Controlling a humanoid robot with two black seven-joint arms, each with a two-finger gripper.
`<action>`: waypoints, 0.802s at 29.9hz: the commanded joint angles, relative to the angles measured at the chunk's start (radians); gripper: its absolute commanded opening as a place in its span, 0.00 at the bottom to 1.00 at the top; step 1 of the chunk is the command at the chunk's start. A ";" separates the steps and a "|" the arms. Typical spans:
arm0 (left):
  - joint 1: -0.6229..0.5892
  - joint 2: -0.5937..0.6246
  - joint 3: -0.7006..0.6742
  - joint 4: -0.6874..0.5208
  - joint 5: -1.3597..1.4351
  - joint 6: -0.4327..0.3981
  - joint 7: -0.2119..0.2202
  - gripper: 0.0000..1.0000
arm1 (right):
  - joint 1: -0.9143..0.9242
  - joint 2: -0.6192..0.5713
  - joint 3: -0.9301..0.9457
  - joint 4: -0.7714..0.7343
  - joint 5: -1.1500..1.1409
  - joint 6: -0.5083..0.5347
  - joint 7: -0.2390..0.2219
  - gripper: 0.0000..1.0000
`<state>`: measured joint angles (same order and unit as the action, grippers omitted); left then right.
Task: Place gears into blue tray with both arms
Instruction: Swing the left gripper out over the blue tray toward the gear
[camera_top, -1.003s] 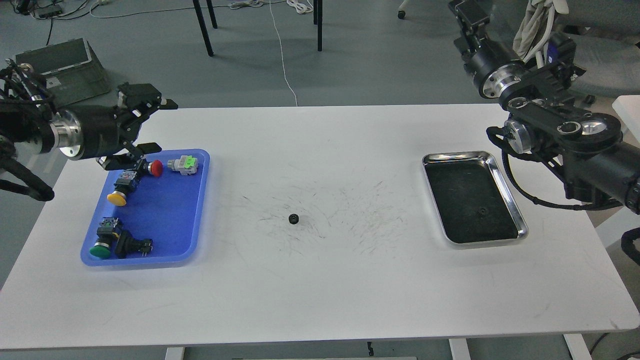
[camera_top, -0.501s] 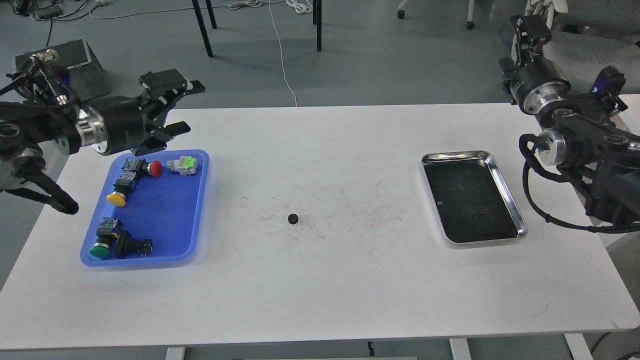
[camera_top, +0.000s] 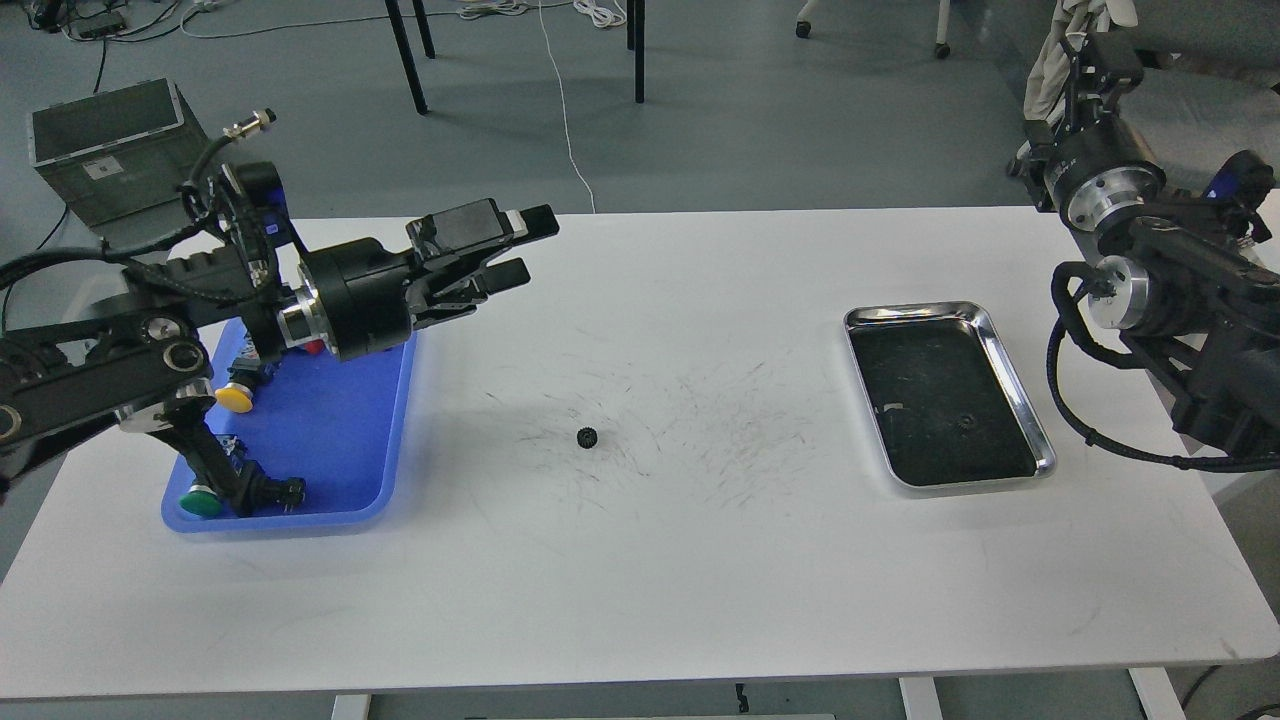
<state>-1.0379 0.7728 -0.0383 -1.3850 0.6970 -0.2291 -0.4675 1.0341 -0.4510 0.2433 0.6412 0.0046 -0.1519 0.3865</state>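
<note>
Judging by what lies where, neither gear is in the blue tray yet, so the whole job is ahead. One gear sits alone on the scuffed white table, just left of centre frame, touching nothing. A second gear shows as a small dark ring on the black lining of the steel tray, right of centre. The blue tray, at the left, holds only push-button switches: a yellow-capped one, a green-capped one, a black one; others are hidden under the arm. The left gripper reaches over the tray's upper right corner towards centre, fingers apart with nothing between them, well short of the table gear. The right gripper is raised at the upper right frame edge, seen end-on; whether it is apart or together I cannot tell. Left: two pickups, two drops.
</note>
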 joint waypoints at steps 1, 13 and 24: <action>-0.007 -0.027 0.021 0.043 0.041 0.043 -0.021 0.99 | -0.003 0.000 -0.003 0.000 -0.002 0.000 0.002 0.94; -0.013 -0.089 0.103 0.037 0.591 0.318 -0.021 0.99 | -0.003 0.000 -0.010 -0.002 -0.008 -0.003 0.002 0.94; -0.017 -0.148 0.106 0.086 0.598 0.287 -0.021 0.99 | -0.028 -0.044 0.036 -0.008 0.000 0.006 0.000 0.94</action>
<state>-1.0594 0.6501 0.0631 -1.3240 1.3093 0.0678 -0.4890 1.0218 -0.4892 0.2626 0.6390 0.0040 -0.1497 0.3880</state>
